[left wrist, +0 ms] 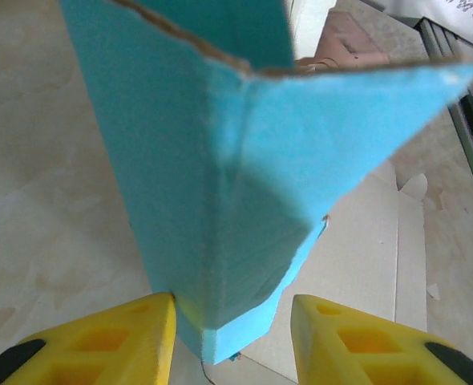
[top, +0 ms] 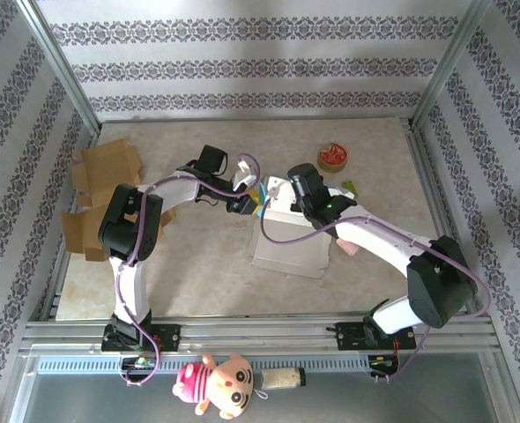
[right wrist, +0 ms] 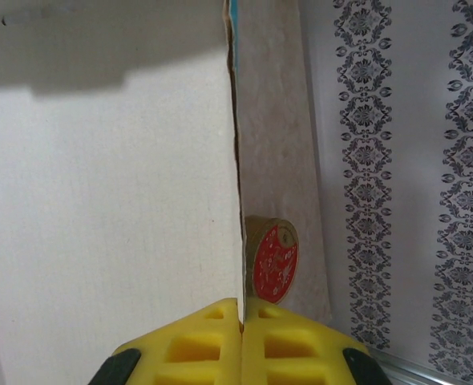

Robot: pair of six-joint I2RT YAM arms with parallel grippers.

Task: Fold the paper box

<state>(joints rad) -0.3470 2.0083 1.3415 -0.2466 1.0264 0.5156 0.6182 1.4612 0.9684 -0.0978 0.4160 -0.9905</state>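
"Jaws first — how do they stand?"
"Clenched on one side, released on the other. The right gripper (right wrist: 241, 309) is pinched flat on the thin edge of a white panel of the paper box (top: 291, 242), and its two yellow fingers meet on the card. The left gripper (left wrist: 232, 321) has its yellow fingers (left wrist: 132, 341) apart around a blue flap, which touches one finger and leaves a slit by the other."
"Where is the box?"
"In the middle of the table (top: 207, 273), between the two arms. It lies mostly flat, with flaps raised at its far end, where both grippers are."
"Material?"
"Corrugated card, white and faintly grained on one face and matt blue on the other, with a raw brown cut edge. The blue flap is creased into a shallow V."
"Which way does it run?"
"Its long axis runs from the far side towards the arm bases, slightly slanted."
"Counts?"
"One box. One tin can — round, red-faced, gold-rimmed — near the box's far-right corner. One pink plush doll (top: 216, 386) on the near ledge. The brown cardboard pieces (top: 101, 181) are heaped at the left edge, too overlapped to count. The tabletop is mottled beige, like stone."
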